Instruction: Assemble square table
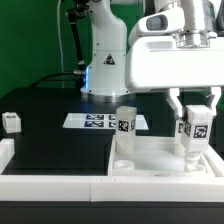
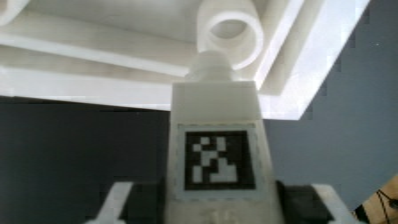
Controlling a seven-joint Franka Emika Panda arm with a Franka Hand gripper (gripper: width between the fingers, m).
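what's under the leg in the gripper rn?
The slab, its round socket at the leg tip. Contact itself is covered by the leg.

Glossy white rounded arm (image 1: pixel 105 40) with a blue-lit base (image 1: pixel 98 82) and boxy white end effector (image 1: pixel 193 120).

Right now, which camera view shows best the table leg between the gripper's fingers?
The wrist view: the leg fills the middle, its tag large, its tip near a round socket of the tabletop. The exterior view shows the leg small, upright over the tabletop, in the gripper.
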